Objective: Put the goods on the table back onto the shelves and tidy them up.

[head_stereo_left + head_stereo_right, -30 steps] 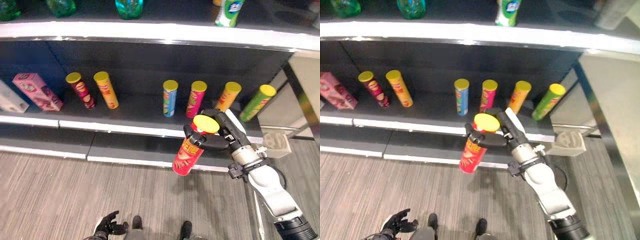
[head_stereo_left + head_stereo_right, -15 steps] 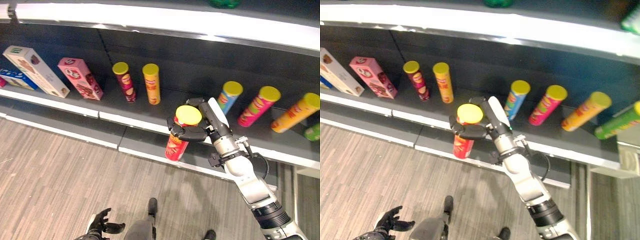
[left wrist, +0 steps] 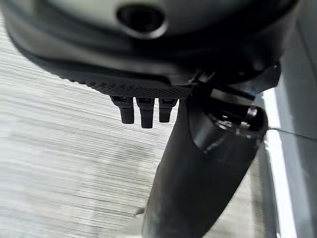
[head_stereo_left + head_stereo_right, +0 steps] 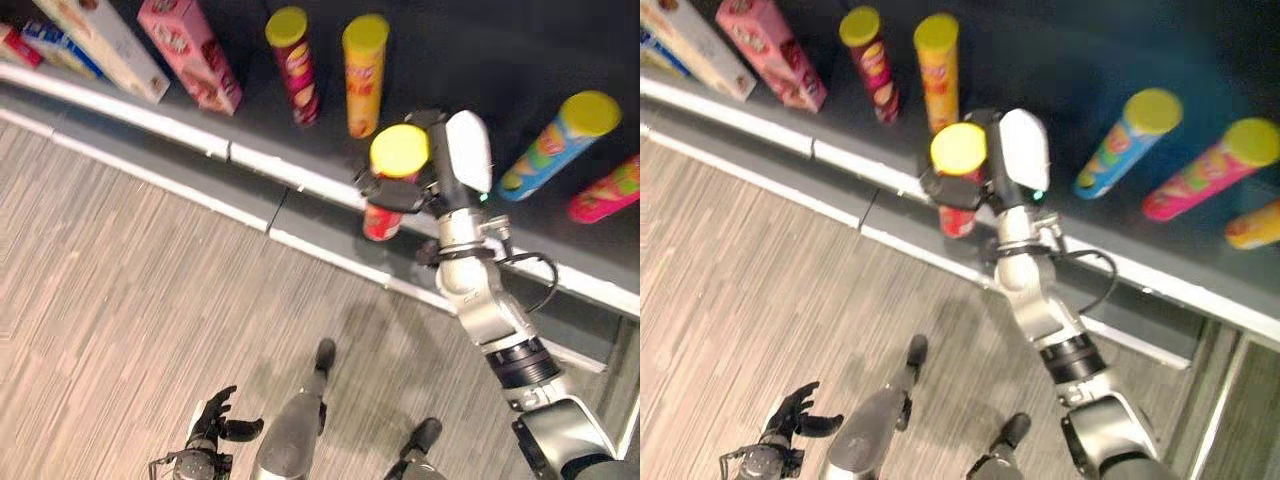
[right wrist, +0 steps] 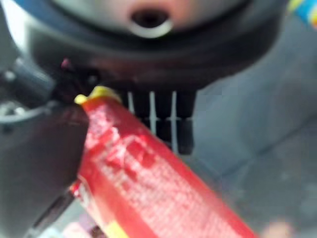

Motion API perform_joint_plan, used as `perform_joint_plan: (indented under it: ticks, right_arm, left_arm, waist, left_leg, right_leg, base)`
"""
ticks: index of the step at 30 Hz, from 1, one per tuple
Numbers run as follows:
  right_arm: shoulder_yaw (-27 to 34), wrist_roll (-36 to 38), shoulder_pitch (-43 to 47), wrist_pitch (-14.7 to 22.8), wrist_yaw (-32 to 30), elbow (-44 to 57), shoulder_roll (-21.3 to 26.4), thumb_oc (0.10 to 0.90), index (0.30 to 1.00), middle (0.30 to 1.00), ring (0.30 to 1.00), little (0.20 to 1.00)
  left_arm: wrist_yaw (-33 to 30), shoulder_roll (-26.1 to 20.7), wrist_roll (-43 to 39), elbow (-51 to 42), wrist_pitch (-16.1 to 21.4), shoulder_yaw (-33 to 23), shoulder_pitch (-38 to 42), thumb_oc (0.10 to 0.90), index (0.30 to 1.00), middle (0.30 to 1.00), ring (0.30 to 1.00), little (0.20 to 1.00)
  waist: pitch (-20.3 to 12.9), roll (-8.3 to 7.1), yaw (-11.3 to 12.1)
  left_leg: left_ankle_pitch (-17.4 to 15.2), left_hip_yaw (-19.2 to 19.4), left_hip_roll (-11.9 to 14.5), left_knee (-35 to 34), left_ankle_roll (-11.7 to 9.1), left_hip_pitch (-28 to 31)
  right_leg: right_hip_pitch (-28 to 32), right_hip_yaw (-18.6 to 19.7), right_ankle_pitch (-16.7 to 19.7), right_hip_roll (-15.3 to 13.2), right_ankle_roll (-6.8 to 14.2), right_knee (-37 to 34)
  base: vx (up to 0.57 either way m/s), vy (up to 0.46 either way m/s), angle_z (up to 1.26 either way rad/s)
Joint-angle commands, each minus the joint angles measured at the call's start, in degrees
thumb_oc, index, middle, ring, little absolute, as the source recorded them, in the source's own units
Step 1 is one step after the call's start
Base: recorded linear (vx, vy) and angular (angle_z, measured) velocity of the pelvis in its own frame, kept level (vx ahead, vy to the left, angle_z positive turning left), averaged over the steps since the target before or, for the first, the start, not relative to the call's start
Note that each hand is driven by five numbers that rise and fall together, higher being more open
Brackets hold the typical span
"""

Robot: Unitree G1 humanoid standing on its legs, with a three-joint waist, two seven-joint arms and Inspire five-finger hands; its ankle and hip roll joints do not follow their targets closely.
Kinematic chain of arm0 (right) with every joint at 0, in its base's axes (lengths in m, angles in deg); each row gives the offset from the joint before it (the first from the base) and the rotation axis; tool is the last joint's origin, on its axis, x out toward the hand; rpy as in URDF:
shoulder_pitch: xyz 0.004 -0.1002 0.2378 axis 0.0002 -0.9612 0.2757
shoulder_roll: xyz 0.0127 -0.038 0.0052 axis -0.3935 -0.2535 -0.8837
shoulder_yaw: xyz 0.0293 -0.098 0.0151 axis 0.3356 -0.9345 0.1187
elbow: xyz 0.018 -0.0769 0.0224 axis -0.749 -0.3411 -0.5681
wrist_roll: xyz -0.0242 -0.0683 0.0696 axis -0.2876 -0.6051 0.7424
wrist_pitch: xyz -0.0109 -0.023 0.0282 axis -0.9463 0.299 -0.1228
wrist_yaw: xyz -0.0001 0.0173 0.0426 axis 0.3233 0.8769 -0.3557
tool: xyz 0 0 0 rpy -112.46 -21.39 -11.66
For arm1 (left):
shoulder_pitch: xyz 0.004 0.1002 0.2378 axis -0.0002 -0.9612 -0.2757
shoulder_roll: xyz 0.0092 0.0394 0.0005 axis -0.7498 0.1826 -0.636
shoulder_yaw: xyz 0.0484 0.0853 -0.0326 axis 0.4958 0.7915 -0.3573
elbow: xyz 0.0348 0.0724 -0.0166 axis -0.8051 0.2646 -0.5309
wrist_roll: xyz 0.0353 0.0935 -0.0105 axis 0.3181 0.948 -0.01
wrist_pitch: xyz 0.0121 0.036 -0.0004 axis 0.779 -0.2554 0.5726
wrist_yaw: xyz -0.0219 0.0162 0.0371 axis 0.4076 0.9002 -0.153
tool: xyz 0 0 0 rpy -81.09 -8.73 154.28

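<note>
My right hand (image 4: 440,188) is shut on a red chip can (image 4: 382,220) with a yellow lid, fingers and thumb curled round its upper part. The can hangs upright over the front edge of the dark shelf (image 4: 180,130), just in front of a standing yellow can (image 4: 364,72). Up close in the right wrist view, the red can (image 5: 148,178) runs slantwise past the fingers (image 5: 163,119). My left hand (image 4: 214,432) hangs low over the wooden floor with relaxed fingers (image 3: 141,111), holding nothing.
On the shelf stand a maroon can (image 4: 296,62), a blue can (image 4: 548,148) and a pink can (image 4: 608,190). A pink box (image 4: 190,50) and a white box (image 4: 100,35) lean at the left. A lower ledge (image 4: 320,225) runs in front.
The camera has tilted down and come closer to the shelf. My right hand has carried the red can leftward along the shelf, from below the pink can to the yellow one.
</note>
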Motion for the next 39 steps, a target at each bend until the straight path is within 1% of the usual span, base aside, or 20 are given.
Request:
perform_joint_plan:
  ticks: [1, 7, 12, 17, 20, 21, 25, 28, 29, 33, 34, 37, 38, 39]
  right_arm:
    - [0.4, -4.2, 7.0, 3.4, -7.9, 6.5, 2.4, 0.400, 0.300, 0.300, 0.300, 0.300]
    - [2.7, -6.1, 10.0, 1.3, -11.8, 4.1, 6.3, 0.400, 0.300, 0.300, 0.300, 0.300]
    - [5.2, -5.6, 11.9, -0.2, -15.6, 1.5, 9.6, 0.400, 0.300, 0.300, 0.300, 0.300]
    - [7.0, -3.4, 13.2, -1.4, -19.0, -2.8, 11.6, 0.400, 0.300, 0.300, 0.300, 0.300]
    - [7.0, -2.2, 13.8, -1.5, -20.0, -4.8, 12.0, 0.400, 0.300, 0.300, 0.300, 0.300]
    - [7.1, -0.5, 15.1, -1.6, -21.1, -7.2, 13.2, 0.400, 0.300, 0.300, 0.300, 0.300]
    - [6.8, 1.8, 17.3, -1.8, -22.7, -10.9, 15.5, 0.400, 0.300, 0.300, 0.300, 0.300]
    - [7.1, 2.2, 17.6, -2.3, -23.3, -11.7, 16.7, 0.400, 0.300, 0.300, 0.300, 0.300]
    - [7.2, 2.3, 17.8, -2.7, -23.7, -12.3, 17.4, 0.400, 0.300, 0.300, 0.300, 0.300]
    - [7.2, 2.6, 17.9, -3.1, -24.2, -13.5, 18.7, 0.400, 0.300, 0.300, 0.300, 0.300]
    - [7.2, 2.3, 17.9, -3.8, -24.4, -14.1, 19.5, 0.400, 0.300, 0.300, 0.300, 0.300]
    - [6.9, 3.0, 18.0, -4.3, -24.8, -16.1, 20.9, 0.400, 0.300, 0.300, 0.300, 0.300]
    - [6.8, 3.0, 18.1, -4.4, -24.8, -16.2, 21.2, 0.400, 0.300, 0.300, 0.300, 0.300]
    - [6.7, 3.1, 18.0, -4.5, -24.8, -16.5, 21.3, 0.400, 0.300, 0.300, 0.300, 0.300]
  left_arm:
    - [-3.3, -4.2, -0.3, 0.6, 1.7, 1.5, -1.4, 0.800, 0.900, 0.900, 0.900, 0.900]
    - [-3.8, -4.7, -0.9, -0.1, 2.1, 2.0, -0.1, 0.800, 0.900, 0.900, 0.900, 0.900]
    - [-3.9, -5.0, -0.4, -0.7, 2.3, 3.1, 1.4, 0.800, 0.900, 0.900, 0.900, 0.900]
    - [-3.9, -5.2, -0.6, -2.0, 2.7, 4.1, 1.8, 0.800, 0.900, 0.900, 0.900, 0.900]
    - [-3.8, -5.3, -0.7, -2.1, 2.8, 4.5, 2.0, 0.800, 0.900, 0.900, 0.900, 0.900]
    - [-3.9, -5.7, -0.5, -2.4, 3.0, 4.9, 2.2, 0.800, 0.900, 0.900, 0.900, 0.900]
    - [-4.2, -5.9, -1.2, -2.8, 3.3, 5.2, 2.6, 0.800, 0.900, 0.900, 0.900, 0.900]
    - [-4.1, -6.0, -1.1, -3.0, 3.3, 5.4, 2.7, 0.800, 0.900, 0.900, 0.900, 0.900]
    - [-4.1, -5.9, -1.2, -3.0, 3.4, 5.5, 2.8, 0.800, 0.900, 0.900, 0.900, 0.900]
    - [-4.2, -6.0, -1.3, -3.4, 3.5, 5.5, 2.7, 0.800, 0.900, 0.900, 0.900, 0.900]
    - [-4.0, -6.0, -1.3, -3.6, 3.6, 5.6, 2.7, 0.800, 0.900, 0.900, 0.900, 0.900]
    - [-4.1, -6.1, -1.2, -3.9, 3.5, 5.9, 2.9, 0.800, 0.900, 0.900, 0.900, 0.900]
    - [-4.1, -6.1, -1.2, -4.0, 3.6, 5.9, 3.0, 0.800, 0.900, 0.900, 0.900, 0.900]
    - [-4.1, -6.1, -1.2, -4.0, 3.5, 5.9, 3.0, 0.800, 0.900, 0.900, 0.900, 0.900]
  waist:
    - [-5.4, 1.21, 1.4]
    - [-4.7, 1.57, 2.5]
    - [-4.2, 1.51, 2.9]
    - [-3.9, 1.53, 3.2]
    - [-3.9, 1.68, 3.4]
    - [-3.9, 1.97, 3.6]
    - [-3.7, 2.81, 4.3]
    - [-3.8, 3.10, 4.5]
    - [-4.2, 2.96, 4.5]
    - [-4.5, 3.08, 4.5]
    - [-4.4, 3.35, 4.6]
    - [-4.7, 3.32, 4.4]
    - [-5.0, 3.01, 4.1]
    - [-5.0, 3.01, 4.1]
  left_leg:
    - [-6.1, -2.5, 2.1, -0.3, -1.4, 3.1]
    - [-6.0, -4.1, 1.4, 0.7, -1.5, 0.1]
    - [-6.1, -5.2, 0.7, 1.5, -1.4, -2.0]
    - [-6.0, -5.8, 0.3, 1.7, -1.4, -3.0]
    - [-5.9, -6.0, 0.1, 1.9, -1.4, -3.4]
    - [-5.8, -6.3, -0.1, 2.0, -1.4, -4.0]
    - [-5.5, -7.0, -0.7, 2.1, -1.4, -5.1]
    - [-5.4, -7.2, -0.9, 1.9, -1.4, -5.4]
    - [-6.5, -7.4, -0.8, 1.5, -1.7, -4.9]
    - [-6.4, -7.6, -0.9, 1.2, -1.7, -4.9]
    - [-5.3, -7.5, -1.2, 1.5, -1.4, -5.4]
    - [-5.4, -7.5, -1.3, 1.6, -1.5, -5.6]
    - [-6.5, -7.6, -1.0, 1.3, -1.8, -5.1]
    - [-6.5, -7.6, -1.0, 1.3, -1.7, -5.1]
  right_leg:
    - [-3.3, 1.8, -0.1, -3.8, 0.5, 6.8]
    - [-4.1, 0.2, -0.1, -3.9, 0.7, 6.6]
    - [-4.4, -1.1, 0.2, -4.1, 1.0, 6.1]
    - [-4.7, -1.6, 0.4, -4.2, 1.1, 5.8]
    - [-4.7, -1.9, 0.4, -4.2, 1.2, 5.7]
    - [-4.9, -2.4, 0.5, -4.4, 1.4, 5.6]
    - [-5.2, -3.3, 0.7, -4.7, 1.7, 5.5]
    - [-5.2, -3.6, 0.8, -4.8, 1.8, 5.3]
    - [-4.7, -3.1, -0.4, -4.6, 2.3, 5.1]
    - [-4.8, -3.2, -0.2, -4.6, 2.4, 5.0]
    - [-5.3, -3.9, 1.0, -5.0, 2.1, 5.1]
    - [-5.4, -4.0, 1.0, -5.1, 2.2, 5.1]
    - [-4.9, -3.3, -0.1, -4.8, 2.5, 4.9]
    - [-4.9, -3.3, -0.1, -4.8, 2.5, 4.9]
  base:
    - [-0.01, -0.025, 0.23]
    - [-0.02, -0.014, 0.23]
    - [0.00, -0.018, 0.08]
    - [0.00, -0.004, 0.02]
    - [0.00, -0.001, 0.01]
    - [0.00, 0.000, 0.00]
    - [0.01, 0.001, 0.07]
    - [0.05, -0.022, 0.10]
    - [0.10, -0.055, 0.14]
    - [0.02, 0.002, 0.09]
    - [-0.06, 0.046, 0.01]
    - [0.01, -0.006, 0.01]
    - [0.07, -0.058, -0.01]
    - [0.08, -0.055, -0.01]
